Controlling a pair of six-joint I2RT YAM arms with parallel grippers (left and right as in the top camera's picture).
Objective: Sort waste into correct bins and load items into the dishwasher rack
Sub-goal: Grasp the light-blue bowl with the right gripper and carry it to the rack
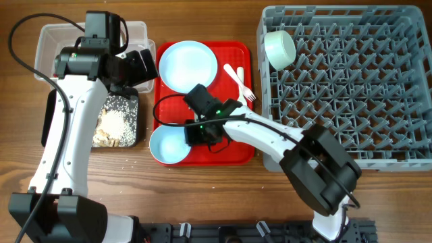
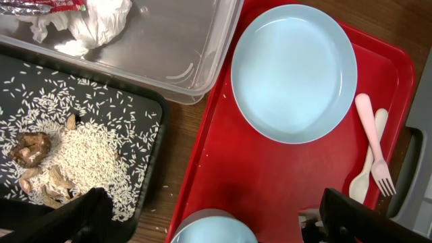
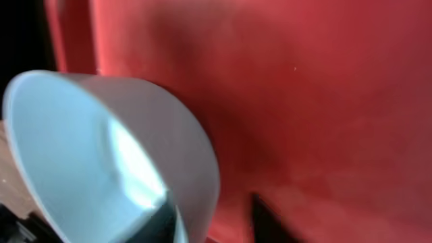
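Note:
The light blue bowl sits at the front left of the red serving tray. My right gripper is closing on the bowl's rim, one finger inside and one outside. The light blue plate lies at the tray's back, with the fork and spoon beside it. The pale green bowl lies in the grey rack. My left gripper is open and empty. Rice scraps lie in the black tray. Crumpled paper and the red packet lie in the clear tub. The yellow cup is out of view.
The clear tub and black tray stand at the left, under my left arm. A few rice grains lie on the wood between the black tray and the red tray. The rack fills the right side.

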